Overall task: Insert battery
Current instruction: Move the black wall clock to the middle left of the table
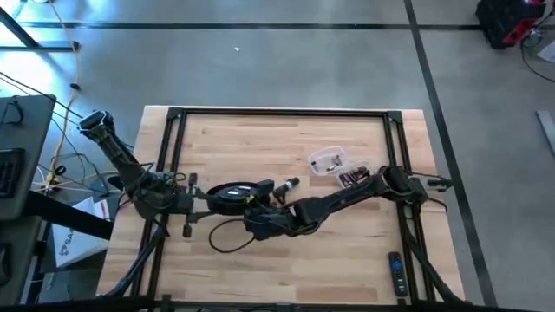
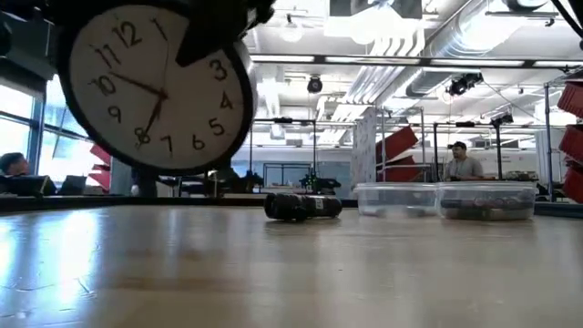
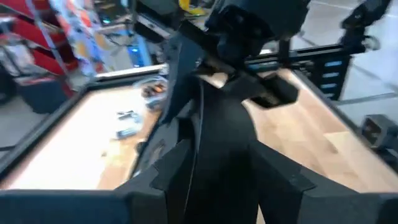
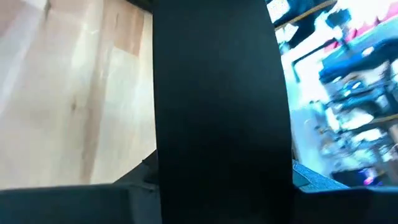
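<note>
A round wall clock [image 2: 150, 87] with a white face and black rim is held upright above the table's left-middle; from above it shows as a dark disc [image 1: 232, 194]. My left gripper [image 1: 201, 196] is shut on its left side. My right gripper [image 1: 257, 217] is at its near-right edge, and the clock's black body [image 4: 217, 106] fills the space between the fingers. A small dark cylinder with a pale end [image 1: 284, 185], seemingly a small flashlight, lies on its side on the table right of the clock. My left gripper pinches the clock's rim [image 3: 217, 143] between its two fingers, coming level from the table's left. The clock's black back fills the middle of the wrist view. The clock is lifted clear of the table, upright, face toward the near edge. My right gripper has the clock's edge [image 4: 217, 155] between its two fingers, coming from the table's right. The clock itself hides the place of contact. A dark finger shape [image 2: 219, 32] covers the face's upper right.
Two clear plastic boxes [image 1: 328, 161] [image 1: 354, 177] with small parts stand at the back right. A black remote [image 1: 395, 273] lies by the near right edge. A black cord [image 1: 227, 241] loops on the wood below the clock. A black frame [image 1: 286, 113] rims the table.
</note>
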Motion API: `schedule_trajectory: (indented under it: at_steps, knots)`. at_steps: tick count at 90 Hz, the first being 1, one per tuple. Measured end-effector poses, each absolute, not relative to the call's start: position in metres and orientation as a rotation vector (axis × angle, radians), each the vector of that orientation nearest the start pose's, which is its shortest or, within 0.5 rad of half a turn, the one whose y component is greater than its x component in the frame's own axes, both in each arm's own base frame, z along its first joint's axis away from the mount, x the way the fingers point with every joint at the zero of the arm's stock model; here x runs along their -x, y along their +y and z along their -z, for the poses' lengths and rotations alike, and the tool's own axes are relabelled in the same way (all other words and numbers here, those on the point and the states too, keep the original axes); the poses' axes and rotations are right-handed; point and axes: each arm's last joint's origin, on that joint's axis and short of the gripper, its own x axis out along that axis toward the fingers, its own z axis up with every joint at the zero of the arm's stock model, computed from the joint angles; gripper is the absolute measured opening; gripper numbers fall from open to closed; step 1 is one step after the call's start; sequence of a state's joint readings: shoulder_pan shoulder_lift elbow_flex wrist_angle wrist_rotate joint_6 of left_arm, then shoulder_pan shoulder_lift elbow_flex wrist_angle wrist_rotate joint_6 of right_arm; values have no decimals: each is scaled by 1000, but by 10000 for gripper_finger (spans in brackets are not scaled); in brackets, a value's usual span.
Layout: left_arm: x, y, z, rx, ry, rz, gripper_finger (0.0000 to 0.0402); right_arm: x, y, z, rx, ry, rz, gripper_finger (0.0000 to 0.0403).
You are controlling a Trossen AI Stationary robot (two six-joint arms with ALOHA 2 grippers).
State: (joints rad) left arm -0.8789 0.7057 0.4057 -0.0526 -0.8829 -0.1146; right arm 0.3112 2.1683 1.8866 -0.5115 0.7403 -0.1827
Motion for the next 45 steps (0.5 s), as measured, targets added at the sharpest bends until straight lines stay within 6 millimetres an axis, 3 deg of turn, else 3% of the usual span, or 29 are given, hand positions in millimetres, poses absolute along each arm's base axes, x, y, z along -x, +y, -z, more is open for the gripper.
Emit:
schedule_trajectory:
  at_steps: [30,39,45]
  knots:
    - [-116,-116,-213,-165,294,-24,135,-454,122,-249,486,809,396,128]
    - [-119,-120,-207,-181,310,-57,135,-451,119,-261,435,782,397,128]
    - [-122,-123,-200,-188,324,-88,135,-448,106,-278,361,743,438,128]
